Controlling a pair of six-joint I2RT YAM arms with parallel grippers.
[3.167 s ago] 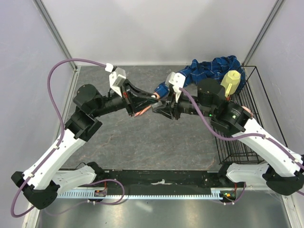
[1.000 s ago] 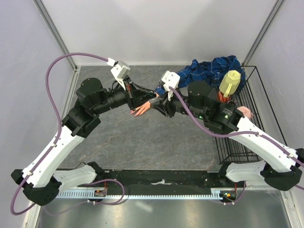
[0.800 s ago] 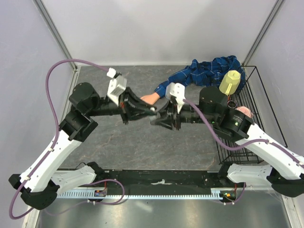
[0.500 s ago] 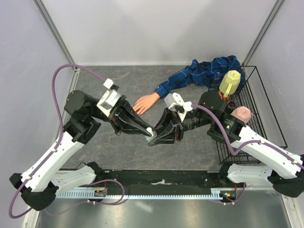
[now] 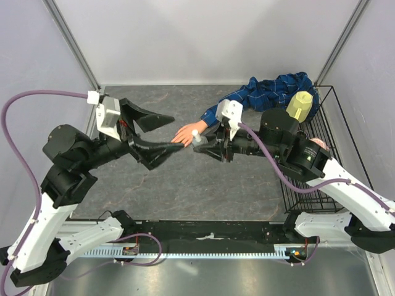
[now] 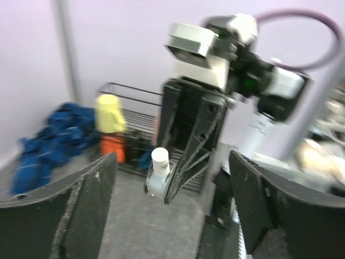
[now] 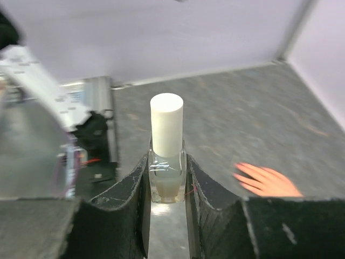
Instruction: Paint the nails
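The peach mannequin hand (image 5: 186,133) lies flat on the grey table, coming out of a blue plaid sleeve (image 5: 265,92); its nails are too small to make out. My right gripper (image 5: 199,143) is shut on a tiny clear bottle (image 5: 197,138) with a white cap, just right of the hand's fingers. The right wrist view shows the bottle (image 7: 166,150) upright between the pads, with the hand (image 7: 267,181) to the right. My left gripper (image 5: 174,132) stands open and holds nothing, just left of the hand. In its own view the fingers (image 6: 81,208) frame the bottle (image 6: 158,172).
A black wire basket (image 5: 327,179) stands at the right edge, with a yellow object (image 5: 300,106) at its far end. Plaid fabric bunches at the back right corner. Pale walls close in the left, back and right sides.
My left gripper opened and pulled back up and left. My right gripper kept the capped bottle beside the mannequin hand.
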